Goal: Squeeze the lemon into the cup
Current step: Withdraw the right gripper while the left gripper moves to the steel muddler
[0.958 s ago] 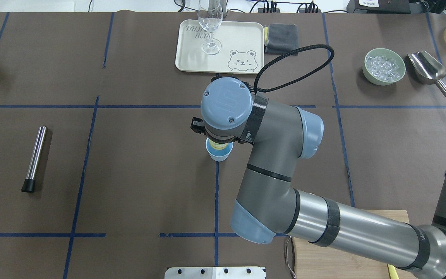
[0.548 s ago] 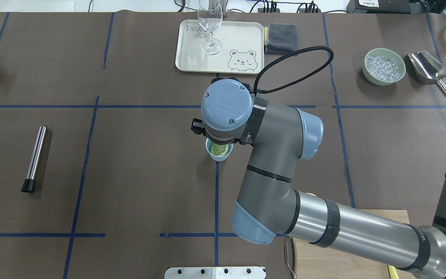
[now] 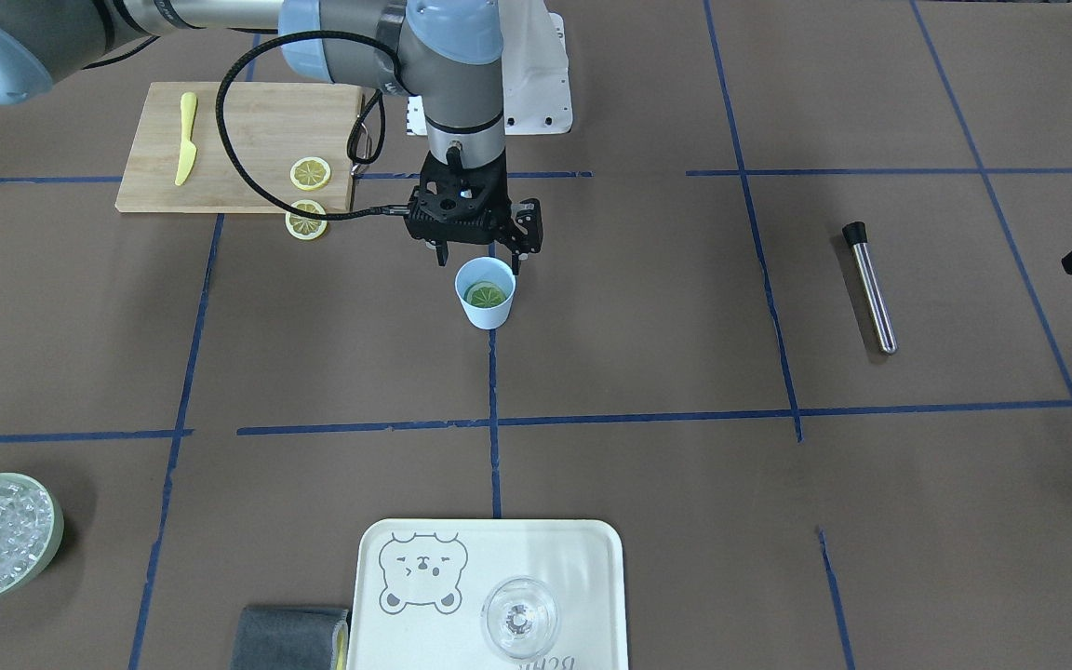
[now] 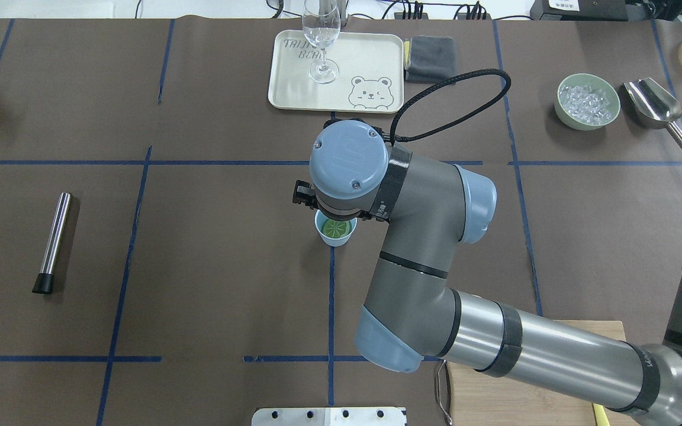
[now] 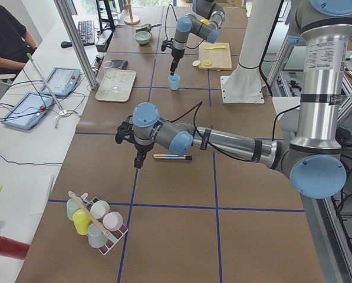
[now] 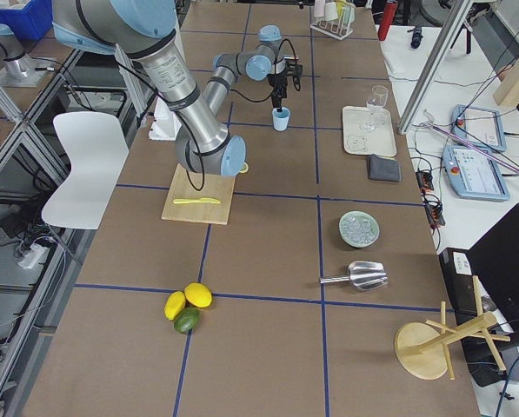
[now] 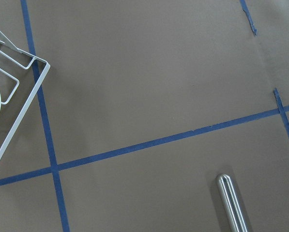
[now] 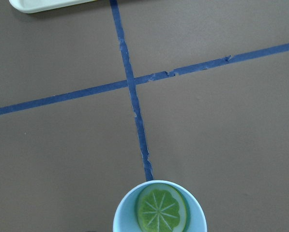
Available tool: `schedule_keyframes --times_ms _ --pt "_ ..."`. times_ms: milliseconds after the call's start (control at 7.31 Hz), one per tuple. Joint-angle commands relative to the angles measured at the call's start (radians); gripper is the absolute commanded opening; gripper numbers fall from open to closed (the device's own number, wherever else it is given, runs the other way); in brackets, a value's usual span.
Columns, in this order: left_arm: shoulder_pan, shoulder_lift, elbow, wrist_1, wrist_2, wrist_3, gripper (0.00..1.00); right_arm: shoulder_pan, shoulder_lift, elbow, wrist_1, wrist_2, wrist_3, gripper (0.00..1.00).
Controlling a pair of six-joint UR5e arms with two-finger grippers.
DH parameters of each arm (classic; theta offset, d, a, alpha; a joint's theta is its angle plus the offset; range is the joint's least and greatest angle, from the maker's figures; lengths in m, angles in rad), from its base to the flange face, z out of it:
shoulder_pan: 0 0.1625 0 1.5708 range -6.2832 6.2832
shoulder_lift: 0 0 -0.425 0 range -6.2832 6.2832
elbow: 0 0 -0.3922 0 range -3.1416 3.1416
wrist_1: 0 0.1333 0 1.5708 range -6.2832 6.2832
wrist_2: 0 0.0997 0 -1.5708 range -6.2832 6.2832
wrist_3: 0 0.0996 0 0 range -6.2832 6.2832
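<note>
Tally from where I hang: one blue cup (image 3: 497,314); lemon comes to two, the board slice (image 3: 310,173), the edge slice (image 3: 306,221); one lime slice, in the cup; one cutting board (image 3: 247,121); one yellow knife (image 3: 185,138); one wine glass (image 3: 519,618); one tray (image 3: 536,549); one ice bowl (image 4: 586,124); one scoop (image 4: 652,103); one steel rod (image 3: 871,288); one grey cloth (image 3: 289,637); three whole fruits (image 6: 198,295)

One camera looks down from behind the robot (image 4: 495,343), another faces it across the counter (image 3: 685,372), two watch from the ends. Both wrist cameras stare straight down, close; the right one shares the cup (image 8: 124,217) with the wide views.
</note>
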Motion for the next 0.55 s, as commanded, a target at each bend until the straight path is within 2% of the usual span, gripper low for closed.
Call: schedule_keyframes --times_ms 0,274,411 --pt "0.132 -0.022 -0.055 0.003 0.051 -0.226 1.0 0.066 -0.059 0.061 -0.03 0.066 -0.087 1.0" --pt "0.197 -0.037 -0.064 0.039 0.048 -0.342 1.0 0.219 -0.189 0.205 -0.078 0.187 -0.333 1.0" --pt "0.235 -0.045 -0.088 0.106 0.049 -0.35 1.0 0.293 -0.255 0.234 -0.066 0.253 -0.444 1.0"
